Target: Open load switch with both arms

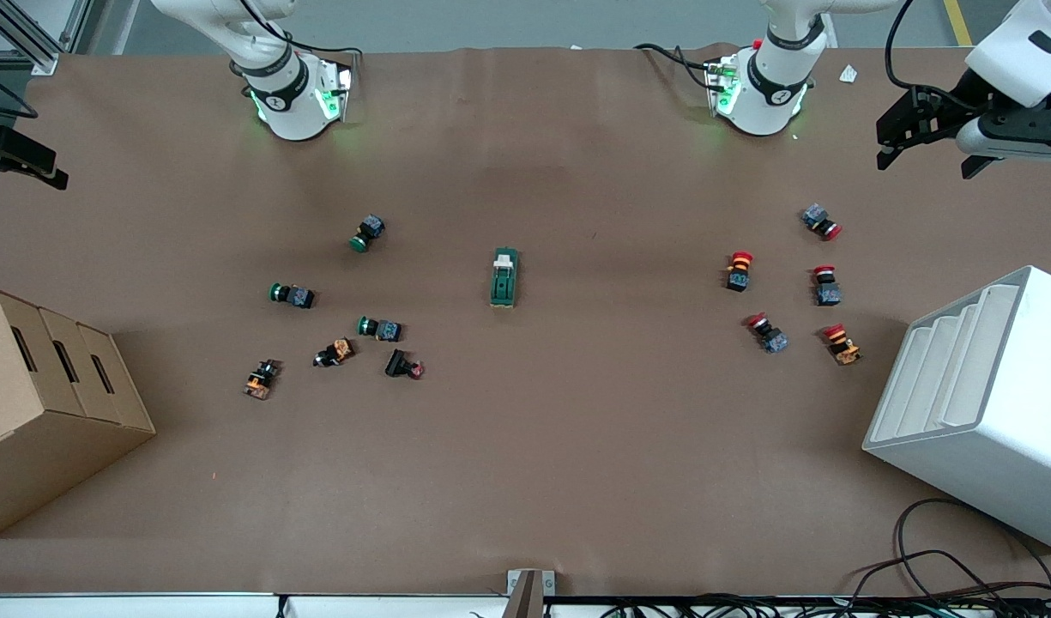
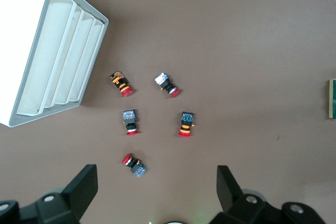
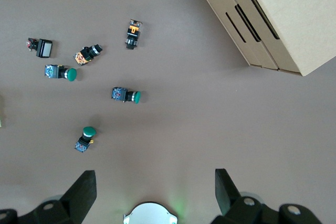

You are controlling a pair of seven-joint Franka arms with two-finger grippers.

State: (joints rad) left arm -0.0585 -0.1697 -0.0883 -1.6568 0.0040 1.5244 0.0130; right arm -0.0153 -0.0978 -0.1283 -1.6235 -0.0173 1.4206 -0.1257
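The load switch, a dark-green block with a white lever piece at the end toward the arms' bases, lies alone mid-table; only its edge shows in the left wrist view. My left gripper hangs high over the left arm's end of the table, open and holding nothing, well apart from the switch. My right gripper hangs high over the right arm's end, open and empty too. The right arm's base shows between its fingers.
Green and orange push buttons lie scattered toward the right arm's end, red ones toward the left arm's end. A cardboard box and a white slotted rack stand at the two ends. Cables lie along the front edge.
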